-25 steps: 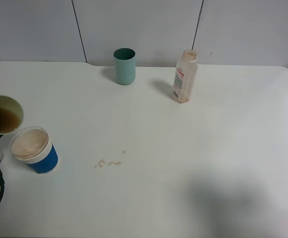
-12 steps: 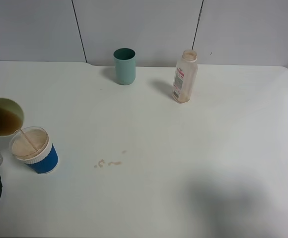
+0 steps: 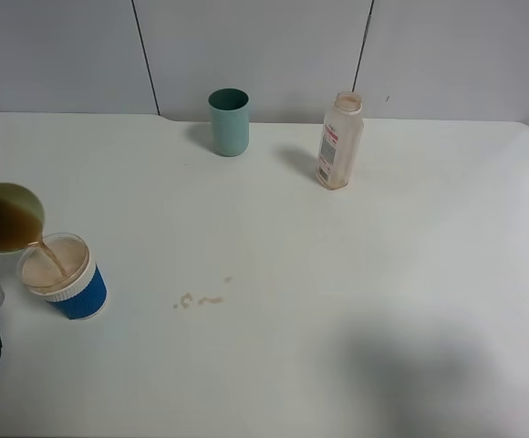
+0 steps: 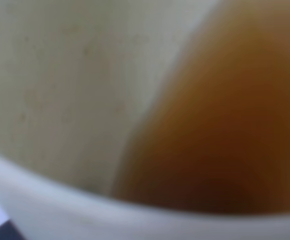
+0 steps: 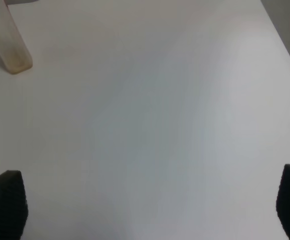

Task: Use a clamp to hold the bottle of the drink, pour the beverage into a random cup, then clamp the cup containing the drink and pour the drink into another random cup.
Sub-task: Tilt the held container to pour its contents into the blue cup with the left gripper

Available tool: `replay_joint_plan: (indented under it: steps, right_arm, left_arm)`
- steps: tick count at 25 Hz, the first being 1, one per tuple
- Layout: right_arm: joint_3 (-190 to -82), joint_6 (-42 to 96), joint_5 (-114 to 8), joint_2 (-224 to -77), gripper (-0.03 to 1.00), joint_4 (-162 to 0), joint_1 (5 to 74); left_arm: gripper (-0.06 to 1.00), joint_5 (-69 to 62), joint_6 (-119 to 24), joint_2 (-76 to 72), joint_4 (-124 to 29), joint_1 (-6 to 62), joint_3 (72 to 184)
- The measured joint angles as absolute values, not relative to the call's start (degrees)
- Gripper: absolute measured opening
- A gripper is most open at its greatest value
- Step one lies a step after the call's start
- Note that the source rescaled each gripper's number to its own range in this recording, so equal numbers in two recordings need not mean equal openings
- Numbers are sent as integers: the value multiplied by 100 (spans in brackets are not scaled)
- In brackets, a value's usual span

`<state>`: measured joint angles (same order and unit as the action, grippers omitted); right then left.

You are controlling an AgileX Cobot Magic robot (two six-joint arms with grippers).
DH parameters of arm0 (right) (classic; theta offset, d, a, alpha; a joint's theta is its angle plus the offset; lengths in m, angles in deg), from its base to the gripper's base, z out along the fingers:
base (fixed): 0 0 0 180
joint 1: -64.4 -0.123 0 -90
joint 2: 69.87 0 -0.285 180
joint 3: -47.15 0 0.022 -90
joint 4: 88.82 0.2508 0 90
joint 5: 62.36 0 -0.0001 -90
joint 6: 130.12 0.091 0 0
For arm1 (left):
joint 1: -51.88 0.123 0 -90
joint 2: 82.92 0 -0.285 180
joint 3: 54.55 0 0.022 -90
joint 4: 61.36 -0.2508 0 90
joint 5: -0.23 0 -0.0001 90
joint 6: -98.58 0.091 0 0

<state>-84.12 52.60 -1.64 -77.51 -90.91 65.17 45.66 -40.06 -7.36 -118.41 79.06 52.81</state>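
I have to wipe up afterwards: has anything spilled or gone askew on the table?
Yes: small brownish drips lie on the white table, right of the short blue cup. The stream from the tilted pale yellow-green tumbler lands inside that cup.

Pale yellow-green tumbler (image 3: 7,216): dark brown drink (image 4: 225,130) inside. Short cup (image 3: 64,276): blue body, white ribbed band, clear rim, light brown contents. Teal tumbler (image 3: 229,121): plain. Bottle (image 3: 339,140): translucent, white label with red print. Surface (image 3: 356,274): white, small brownish spots (image 3: 201,298).
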Motion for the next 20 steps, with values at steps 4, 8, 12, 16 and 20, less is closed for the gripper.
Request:
replay_joint_plan:
  steps: [4, 8, 12, 16, 20]
  right_arm:
    - [-8412, 5260, -164, -7751, 100, -9091, 6517]
    - [-8412, 5260, -164, -7751, 100, -9091, 6517]
    - [-8412, 5260, -164, -7751, 100, -9091, 6517]
    - [-8412, 5260, -164, -7751, 100, -9091, 6517]
    - [-8412, 5260, -164, -7751, 100, -9091, 6517]
  left_arm:
    - [1, 4631, -3904, -736, -11823, 7906, 5281]
    - [1, 4662, -3797, -736, -11784, 7906, 5281]
    - [1, 4763, -3696, -736, -11747, 7906, 5281]
    - [1, 4831, -3613, -736, -11711, 7906, 5281]
    - [1, 4920, -3392, -736, -11694, 7906, 5281]
